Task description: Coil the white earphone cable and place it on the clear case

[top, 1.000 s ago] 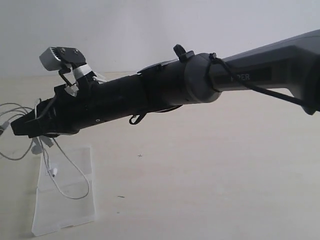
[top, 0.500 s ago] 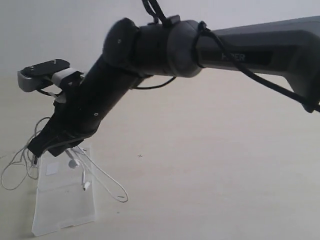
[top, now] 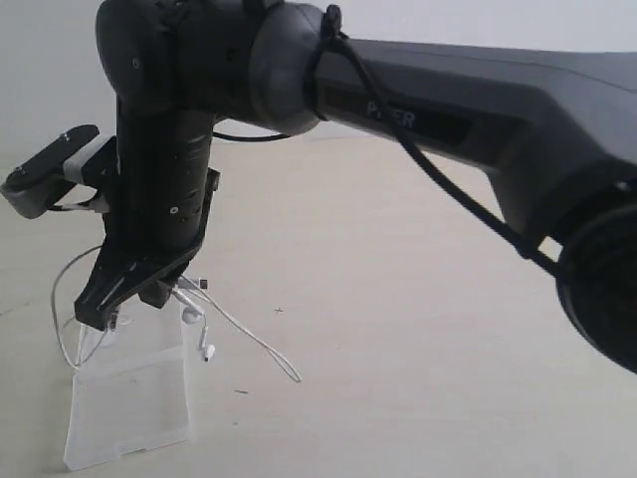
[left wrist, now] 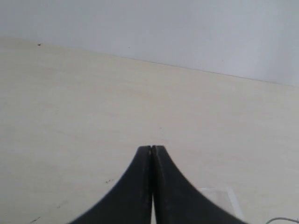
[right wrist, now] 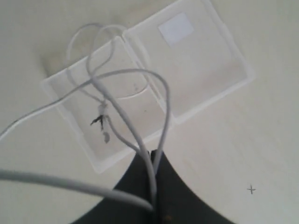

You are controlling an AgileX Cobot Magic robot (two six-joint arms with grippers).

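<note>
Pale tabletop [top: 418, 329], plain white wall [left wrist: 187, 28]

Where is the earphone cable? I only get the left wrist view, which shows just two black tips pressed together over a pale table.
Observer: The right gripper has it. The white earphone cable is pinched between its shut jaws.
Operator: Is it anywhere near the case?
Observer: Yes. The clear case lies open and flat right under that gripper, and loops of cable hang over it.
Operator: All of the cable?
Observer: No. In the exterior view, one loop trails past the case's edge, out over the table.
</note>
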